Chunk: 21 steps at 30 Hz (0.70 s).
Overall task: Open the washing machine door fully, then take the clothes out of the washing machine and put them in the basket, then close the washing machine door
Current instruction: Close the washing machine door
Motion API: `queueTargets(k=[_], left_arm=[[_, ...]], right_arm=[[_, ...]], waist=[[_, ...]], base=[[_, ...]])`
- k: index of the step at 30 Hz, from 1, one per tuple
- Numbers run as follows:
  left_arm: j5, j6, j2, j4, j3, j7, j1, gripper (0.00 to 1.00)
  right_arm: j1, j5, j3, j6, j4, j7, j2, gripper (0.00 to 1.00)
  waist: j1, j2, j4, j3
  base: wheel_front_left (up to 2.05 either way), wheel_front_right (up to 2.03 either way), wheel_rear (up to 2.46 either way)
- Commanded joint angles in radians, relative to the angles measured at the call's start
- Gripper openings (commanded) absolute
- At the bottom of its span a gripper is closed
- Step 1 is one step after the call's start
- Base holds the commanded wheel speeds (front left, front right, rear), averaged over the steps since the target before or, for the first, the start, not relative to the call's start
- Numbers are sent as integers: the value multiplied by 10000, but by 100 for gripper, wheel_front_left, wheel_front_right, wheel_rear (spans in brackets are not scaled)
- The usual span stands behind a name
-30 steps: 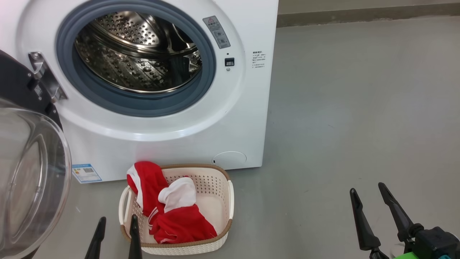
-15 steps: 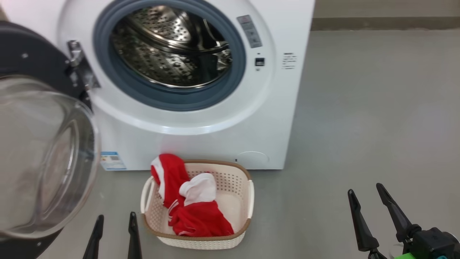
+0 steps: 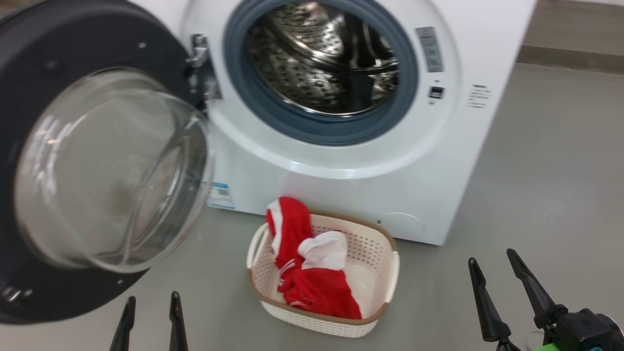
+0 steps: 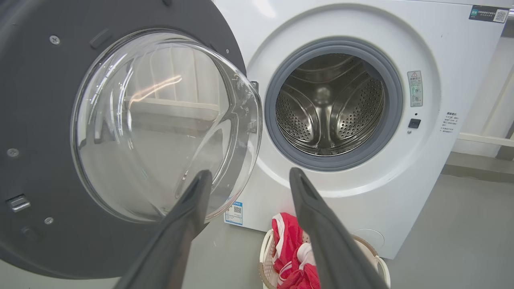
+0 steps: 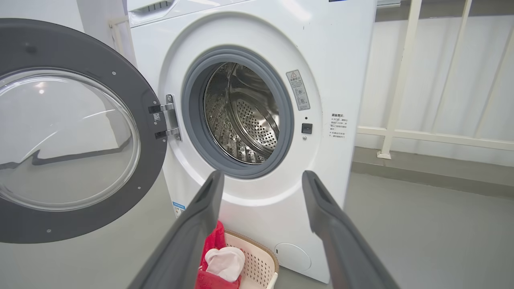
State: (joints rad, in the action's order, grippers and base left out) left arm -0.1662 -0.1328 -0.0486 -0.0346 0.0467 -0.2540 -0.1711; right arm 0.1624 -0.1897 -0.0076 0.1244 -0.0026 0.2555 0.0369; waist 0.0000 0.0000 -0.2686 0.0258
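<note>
Head view: nearest to us, at the bottom edge, our left claw (image 3: 152, 296) stands with its two dark fingers apart and nothing between them. At the lower right our right claw (image 3: 491, 256) is spread just as wide and also carries nothing.

Just beyond, between the two claws, the cream-white basket (image 3: 317, 322) sits on the grey floor (image 3: 536, 195). The red clothes (image 3: 319, 290) with white panels lie heaped in its left half, and one red fold hangs over the back-left corner of the brown rim. The basket stands just in front of the washing machine (image 3: 341, 190), below its opening; we cannot tell whether the two touch.

To our left the washing machine door (image 3: 29, 73) is swung wide open on its metal hinge (image 3: 200, 53), with its dark inner rim and bulging glass bowl (image 3: 107, 170) turned toward us. A small blue sticker (image 3: 220, 195) shows low on the white front, beside the bowl's edge.

Farther in, the grey rubber seal (image 3: 336, 130) rings the opening, and the perforated steel drum (image 3: 321, 63) gleams behind it. In the right wrist view a white railing (image 5: 405, 60) stands beyond the machine's right side.
</note>
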Motion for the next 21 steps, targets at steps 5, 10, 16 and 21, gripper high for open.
queueTargets(k=[5,10,16,21], left_arm=[[111,-68,-80,-247,-330,-78,114,100],[123,-128,-135,-258,-365,-78,142,100],[37,-304,-164,-383,-515,-71,93,100],[-38,-425,-147,-536,-602,-74,38,100]], right_arm=[[-149,79,340,63,-300,63,133,100],[-170,34,342,63,-314,63,133,100],[-377,72,535,63,-262,63,133,100],[-600,135,664,63,-130,63,133,100]], waist=[[0,0,-1420,-132],[0,0,-2144,-207],[0,0,-2557,-459],[0,0,-2619,-585]], base=[[0,0,0],[0,0,0],[0,0,0],[0,0,0]])
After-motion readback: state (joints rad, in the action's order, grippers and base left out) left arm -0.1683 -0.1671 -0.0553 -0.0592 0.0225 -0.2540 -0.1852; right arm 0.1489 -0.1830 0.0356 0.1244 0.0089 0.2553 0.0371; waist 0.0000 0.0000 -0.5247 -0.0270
